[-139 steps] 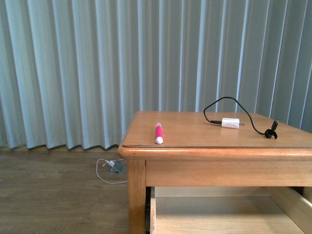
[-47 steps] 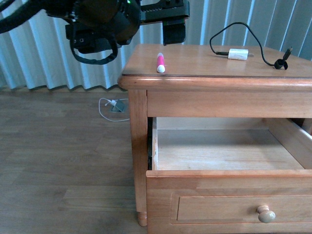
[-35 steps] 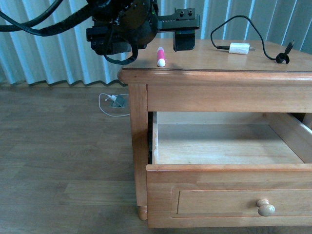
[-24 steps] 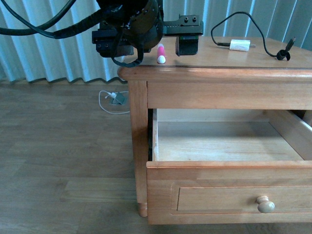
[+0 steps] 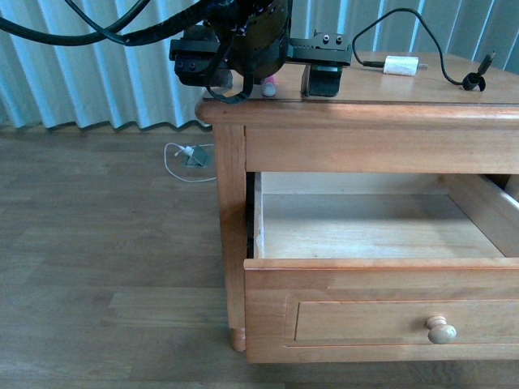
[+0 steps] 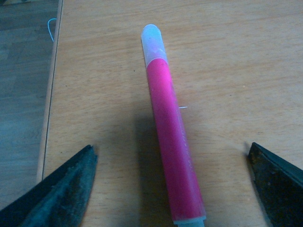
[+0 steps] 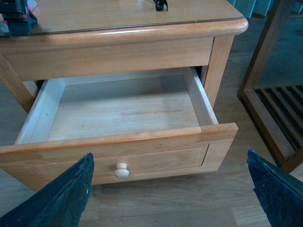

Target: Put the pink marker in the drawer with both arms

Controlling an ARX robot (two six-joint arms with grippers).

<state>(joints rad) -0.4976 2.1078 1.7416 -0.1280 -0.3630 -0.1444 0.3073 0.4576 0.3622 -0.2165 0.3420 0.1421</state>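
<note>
drawer (image 5: pixel 373 271) with round knob (image 5: pixel 441 330) is seen nearest, pulled out with its pale wood floor exposed, and the right fingers (image 7: pixel 66 194) are spread wide in front of and above it, with nothing held. further back, the pink marker (image 6: pixel 170 142) is laid flat on the desk (image 5: pixel 373 146) near its front edge, flanked by the left fingers (image 6: pixel 66 189), parted wide and not touching it. beyond, a white corded charger (image 5: pixel 401 65) is seen on the desk, with a pale curtain (image 5: pixel 97 81) behind.
</note>
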